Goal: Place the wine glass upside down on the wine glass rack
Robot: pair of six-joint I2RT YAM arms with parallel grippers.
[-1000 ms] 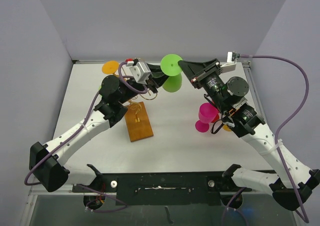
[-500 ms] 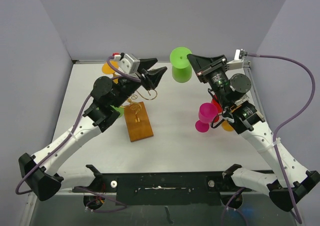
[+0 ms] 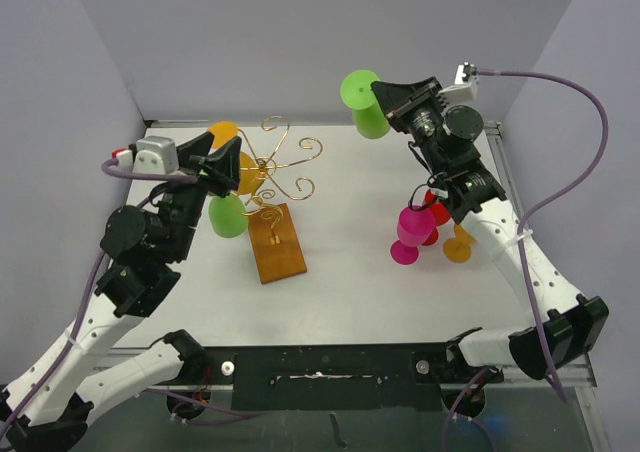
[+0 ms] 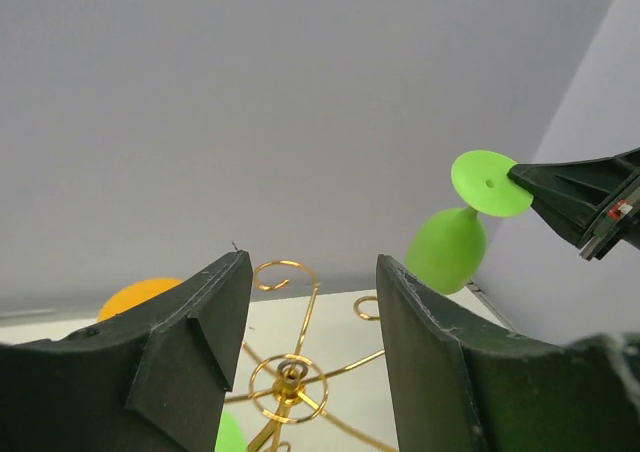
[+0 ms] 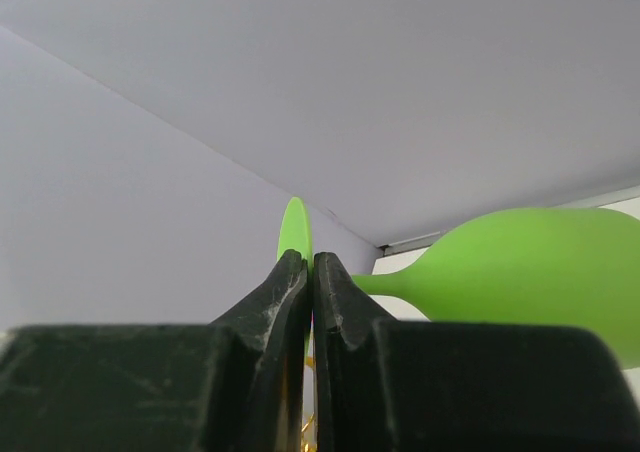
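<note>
Holds the green wine glass (image 3: 368, 112) in the right gripper (image 3: 388, 99), high above the back right of the bench (image 3: 350, 282). Grips it by the thin edge of the foot only, gripper narrowed almost to nothing on that disc. From the right wrist, shows the foot edge-on between the tips of the right gripper (image 5: 310, 264), with stem and bowl of the green wine glass (image 5: 530, 272) running off to the right. From the left wrist, shows the same glass (image 4: 447, 250) tilted, foot uppermost and bowl hanging lower, pinched at the foot's rim by the right gripper (image 4: 518, 176).

Keeps the glass in the air, behind and to the right of the wine glass rack (image 3: 277, 240), well apart from its gold spiral arms.

Places the left gripper (image 3: 228, 159) just beside the left of the rack, part open and empty. Frames the curled arms and central post of the wine glass rack (image 4: 287, 377) between the parted sides of the left gripper (image 4: 310, 272).

Elsewhere on the bench: an orange glass (image 3: 222, 132) and another green glass (image 3: 228, 215) by the left gripper; a pink glass (image 3: 410, 230) and a red glass (image 3: 432, 212) under the right arm.
</note>
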